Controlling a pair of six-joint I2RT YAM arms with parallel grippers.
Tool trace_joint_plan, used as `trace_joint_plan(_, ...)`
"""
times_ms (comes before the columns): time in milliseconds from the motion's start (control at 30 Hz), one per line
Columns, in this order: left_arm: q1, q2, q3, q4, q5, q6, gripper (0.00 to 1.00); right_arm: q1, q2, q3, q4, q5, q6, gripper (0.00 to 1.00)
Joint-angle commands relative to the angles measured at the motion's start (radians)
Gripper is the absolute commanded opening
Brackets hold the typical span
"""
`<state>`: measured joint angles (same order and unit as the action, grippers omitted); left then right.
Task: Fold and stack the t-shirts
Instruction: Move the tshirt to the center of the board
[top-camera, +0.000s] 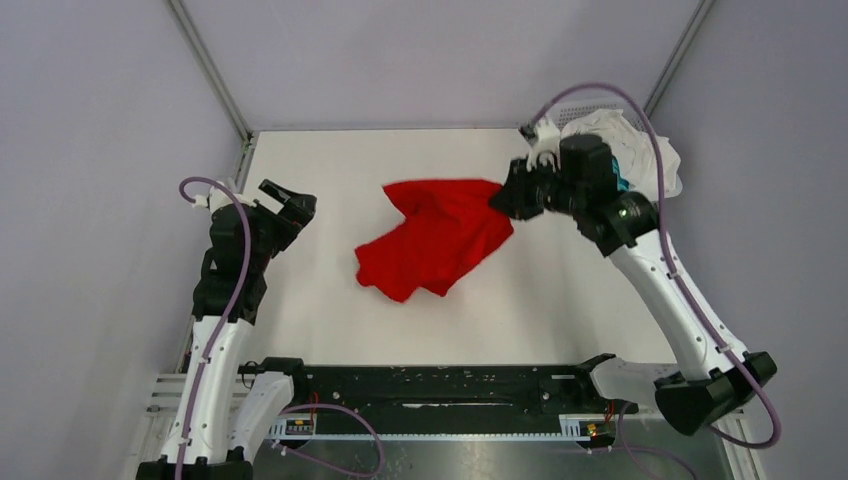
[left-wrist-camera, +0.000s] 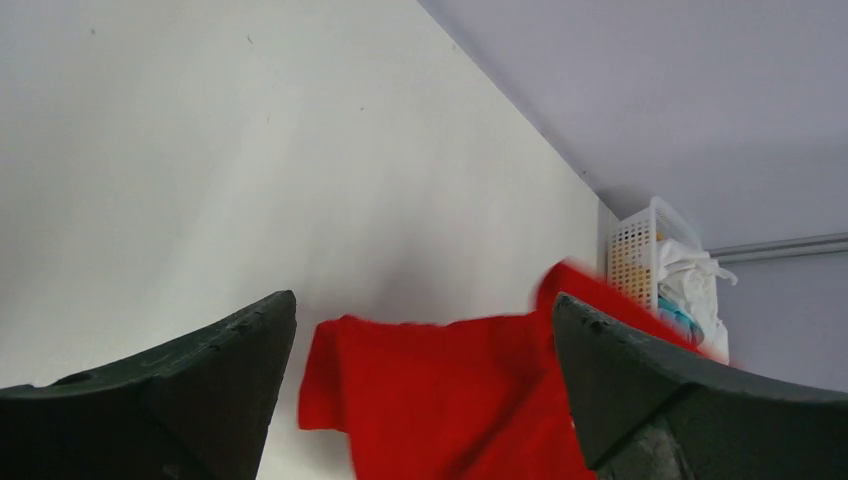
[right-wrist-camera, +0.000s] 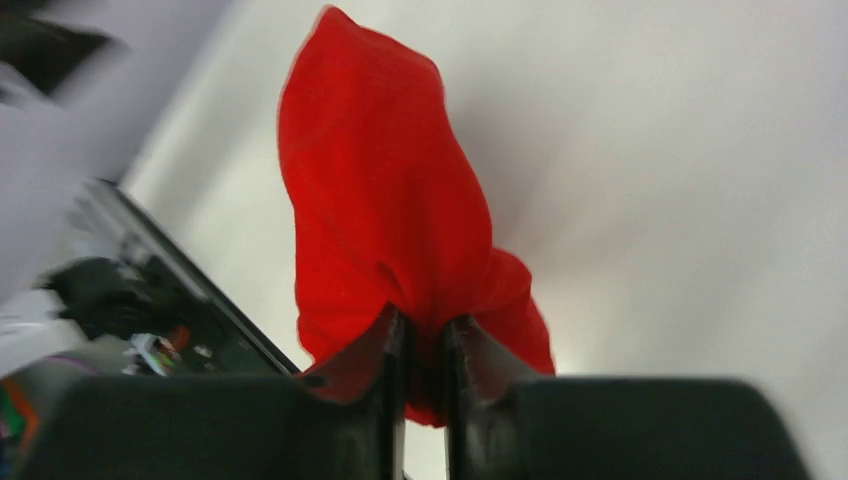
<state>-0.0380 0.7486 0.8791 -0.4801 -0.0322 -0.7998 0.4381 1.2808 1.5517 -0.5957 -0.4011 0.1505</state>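
Right fingers (right-wrist-camera: 382, 362) pinching red t-shirt (top-camera: 440, 235), white table (top-camera: 325, 175)

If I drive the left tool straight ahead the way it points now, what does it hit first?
Probably the crumpled bright red cloth t-shirt, centred between the open fingers of the left tool in its wrist view. Nothing else lies in between, though depth is unclear.

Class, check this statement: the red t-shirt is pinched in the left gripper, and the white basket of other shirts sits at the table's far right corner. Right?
One error: the red t-shirt is pinched in the right gripper, not the left, as the right wrist view shows; the left gripper stands open. The white basket of other shirts does sit at that corner.
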Motion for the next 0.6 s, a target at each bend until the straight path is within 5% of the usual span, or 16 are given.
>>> trace_joint_plan(0,0.005,0.05,0.054,-0.012,0.012,-0.093,0.99,-0.029,-0.147,-0.37,0.057,0.361,0.007,0.32)
trace_joint_plan(100,0.006,0.113,0.047,-0.007,0.095,-0.089,0.99,-0.055,-0.136,-0.481,-0.026,0.702,-0.003,0.74)
trace_joint_plan(167,0.005,0.16,0.034,-0.006,0.138,-0.079,0.99,-0.055,-0.096,-0.463,-0.09,0.911,0.041,0.84)
trace_joint_plan(267,0.004,0.228,-0.005,0.011,0.21,-0.053,0.99,-0.053,-0.106,-0.457,-0.151,0.887,0.059,0.99)
trace_joint_plan(467,-0.087,0.316,-0.132,0.124,0.242,-0.008,0.99,0.06,-0.276,-0.703,0.125,0.512,0.167,0.99)
trace_joint_plan(567,-0.189,0.391,-0.161,0.21,0.248,-0.007,0.99,0.172,-0.241,-0.731,0.218,0.488,0.193,0.99)
